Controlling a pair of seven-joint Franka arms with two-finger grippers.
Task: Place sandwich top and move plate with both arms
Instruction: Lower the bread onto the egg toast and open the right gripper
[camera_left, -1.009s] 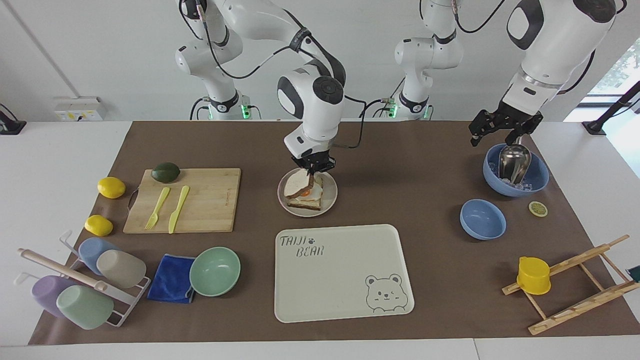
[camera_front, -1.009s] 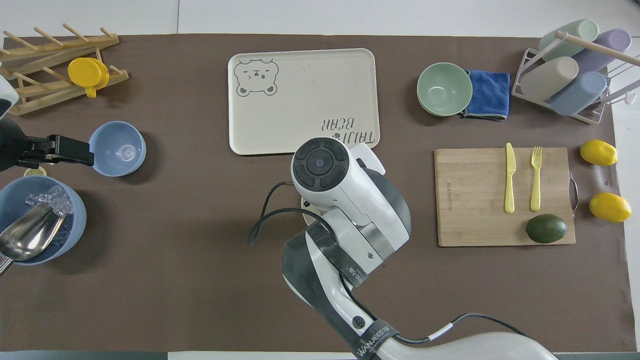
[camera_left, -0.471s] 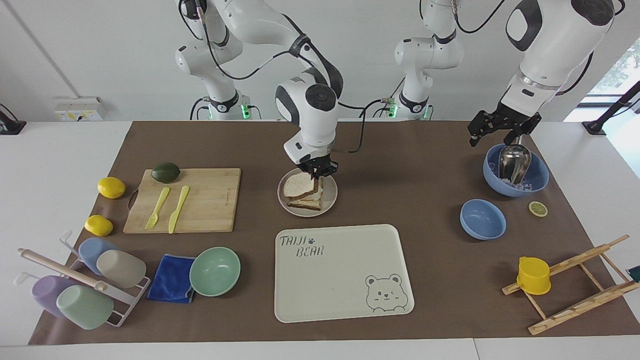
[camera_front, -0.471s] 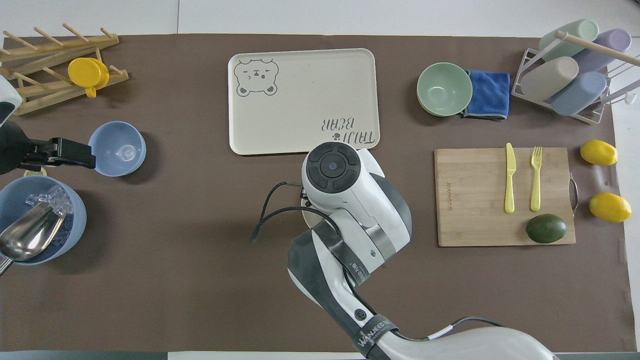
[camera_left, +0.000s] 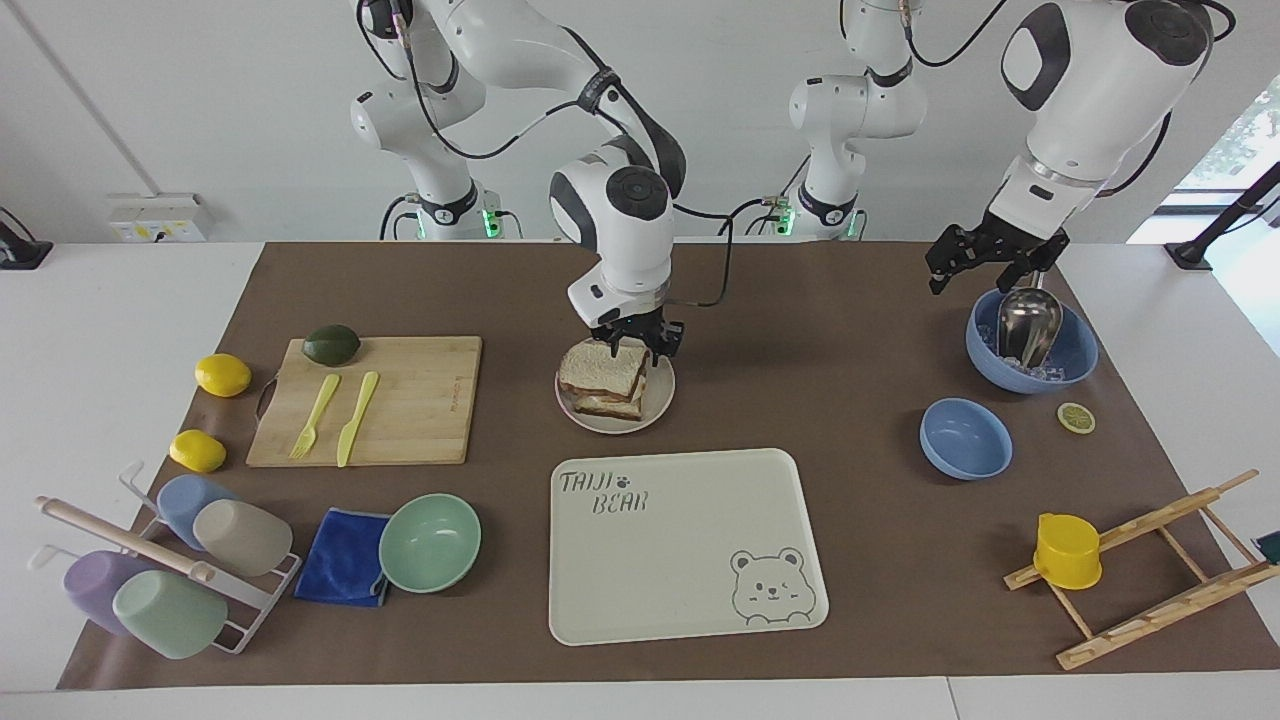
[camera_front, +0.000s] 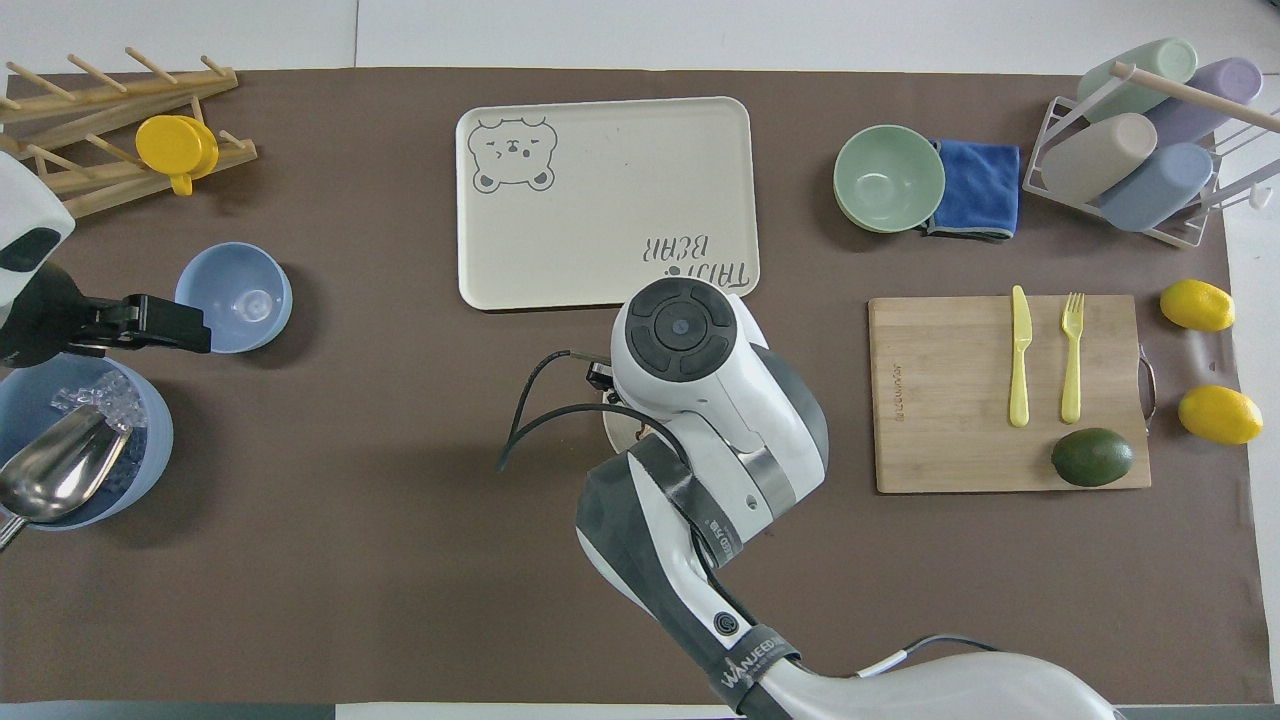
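Two slices now stack: your pale brown-crusted sandwich top (camera_left: 602, 366) has settled on the small round beige plate (camera_left: 660, 405) mid-bench; right pincer (camera_left: 637, 342) spread wide above, released. Left pincer (camera_left: 975, 257), open, waits over the blue ice bowl (camera_left: 1075, 362).

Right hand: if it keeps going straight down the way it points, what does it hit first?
Probably the sandwich top: the right hand points down, open, at that slice's edge nearer the robots, on the plate. It might graze the plate rim instead; depth is unclear.
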